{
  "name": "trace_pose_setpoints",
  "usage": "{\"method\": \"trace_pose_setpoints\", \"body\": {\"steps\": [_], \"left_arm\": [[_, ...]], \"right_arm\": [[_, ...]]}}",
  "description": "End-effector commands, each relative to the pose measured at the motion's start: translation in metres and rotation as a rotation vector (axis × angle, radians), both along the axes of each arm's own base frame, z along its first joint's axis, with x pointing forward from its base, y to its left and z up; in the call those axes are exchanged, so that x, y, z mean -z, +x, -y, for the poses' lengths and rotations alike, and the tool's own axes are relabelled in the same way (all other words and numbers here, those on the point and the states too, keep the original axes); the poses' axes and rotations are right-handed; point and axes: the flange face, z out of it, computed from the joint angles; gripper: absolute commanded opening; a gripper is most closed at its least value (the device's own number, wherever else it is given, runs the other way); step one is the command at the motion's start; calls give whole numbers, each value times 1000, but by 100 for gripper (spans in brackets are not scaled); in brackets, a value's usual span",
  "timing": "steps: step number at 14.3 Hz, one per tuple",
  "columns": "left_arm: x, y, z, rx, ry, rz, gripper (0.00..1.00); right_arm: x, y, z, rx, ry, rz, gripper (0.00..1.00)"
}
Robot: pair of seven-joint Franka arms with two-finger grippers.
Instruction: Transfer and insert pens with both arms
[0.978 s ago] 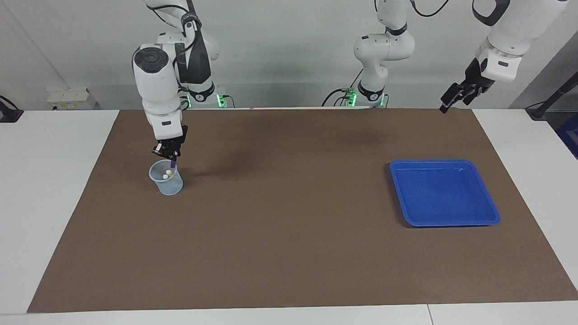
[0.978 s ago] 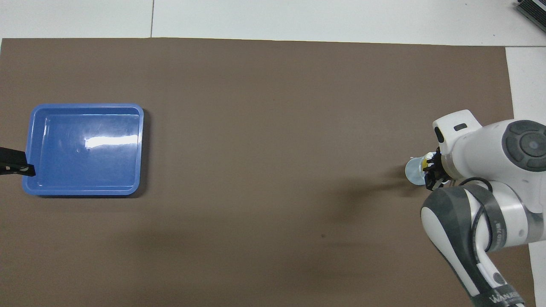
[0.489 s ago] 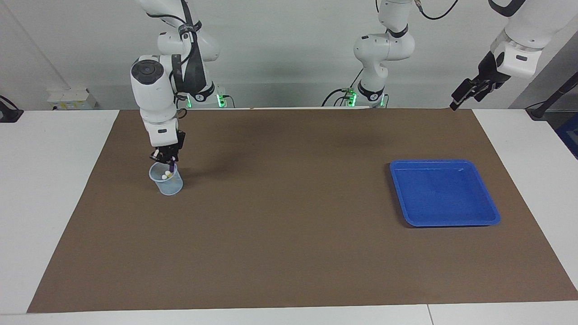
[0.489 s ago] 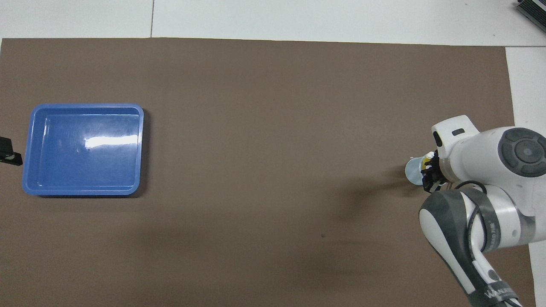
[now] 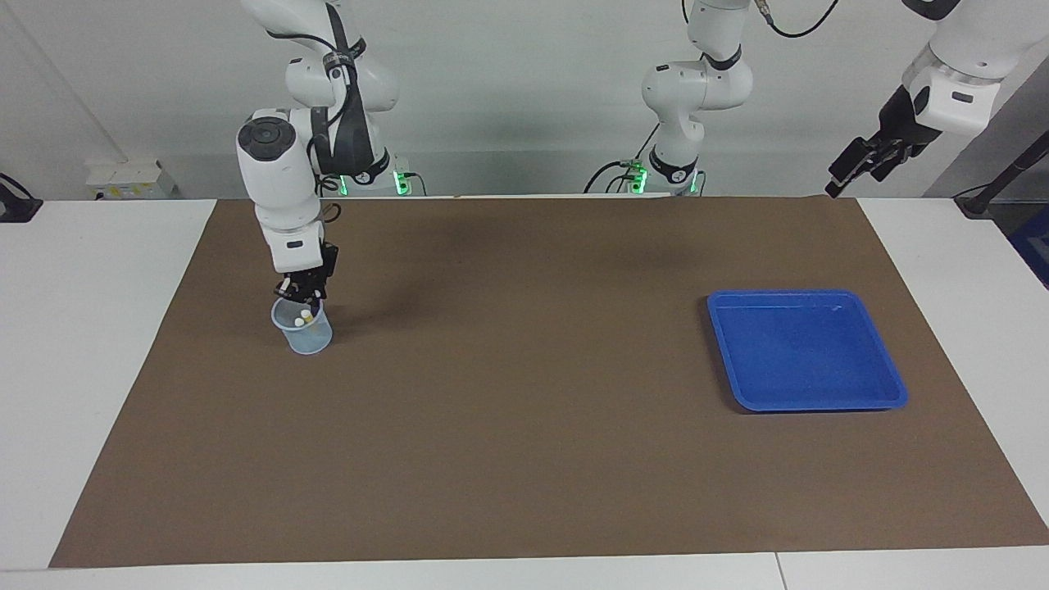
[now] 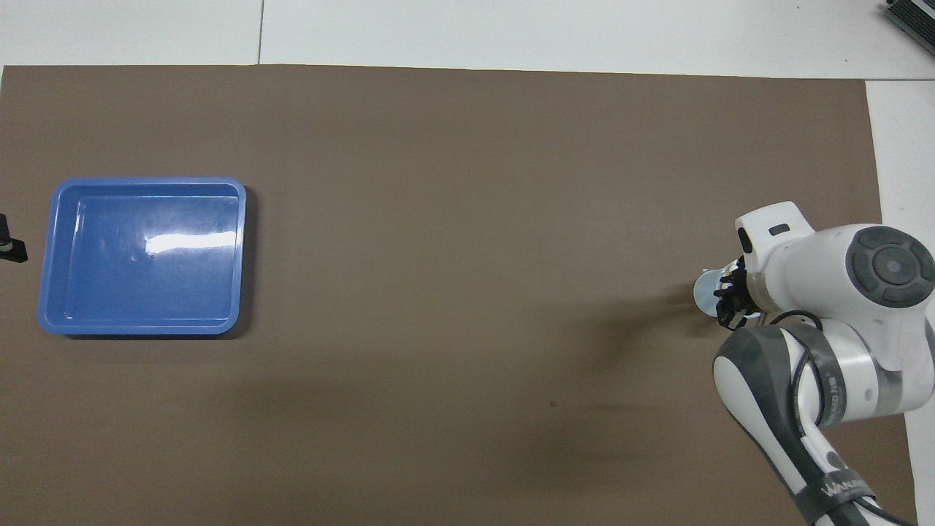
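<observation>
Where the facing view is read from its lower edge upward, the brown mat (image 5: 524, 467) fills the foreground, laid over the white table (image 5: 82, 393). In the right-centre of that frame, toward the left arm's end of the table, a blue tray (image 5: 819, 404) lies flat on the mat, nothing seen in it; the overhead view shows the same tray (image 6: 146, 327) at its left-centre. Slightly higher, at the left-centre of the facing frame and toward the right arm's end, a clear plastic cup (image 5: 310, 338) stands upright on the mat, well apart from the tray. The pens (image 5: 304, 315) are inside this cup, their whitish ends showing at the rim; individual colours cannot be told reliably. The right gripper (image 5: 301, 290) hangs straight down, directly over the cup's mouth and just above the pen ends; whether it is parted or closed, and whether it touches a pen, cannot be told. In the overhead view it (image 6: 730, 301) covers most of the cup (image 6: 703, 296) at the right-centre of the frame. At the upper right of the facing frame, the left gripper (image 5: 852, 170) waits raised over the mat's corner, jaws apart and holding nothing; only its tip (image 6: 11, 248) shows at the overhead frame's left edge.
</observation>
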Motion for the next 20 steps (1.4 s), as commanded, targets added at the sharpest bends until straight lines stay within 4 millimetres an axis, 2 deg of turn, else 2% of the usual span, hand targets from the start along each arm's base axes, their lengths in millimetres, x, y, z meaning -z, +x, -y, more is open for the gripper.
{"method": "trace_pose_setpoints", "body": {"steps": [1, 2, 3, 6, 8, 9, 13, 17, 20], "left_arm": [[16, 4, 5, 19, 19, 11, 100], [20, 7, 7, 22, 19, 8, 100], [26, 10, 15, 36, 21, 8, 100], [33, 11, 33, 68, 22, 4, 100], [36, 12, 38, 77, 23, 1, 100], [40, 13, 48, 94, 23, 1, 100], [53, 18, 51, 99, 23, -4, 100], [45, 17, 52, 100, 24, 15, 100], [42, 18, 47, 89, 18, 30, 100]], "right_arm": [[0, 0, 1, 21, 22, 13, 83], [-3, 2, 1, 23, 23, 11, 91], [-10, 4, 1, 26, 22, 8, 93], [-40, 10, 0, 51, 35, -34, 96], [-56, 8, -1, 68, 47, -66, 98], [-64, 7, 0, 77, 50, -85, 99], [-110, 10, -1, 120, 42, -121, 100], [-142, -2, 1, 278, 20, -180, 100], [-179, -6, 1, 332, 13, -193, 100]]}}
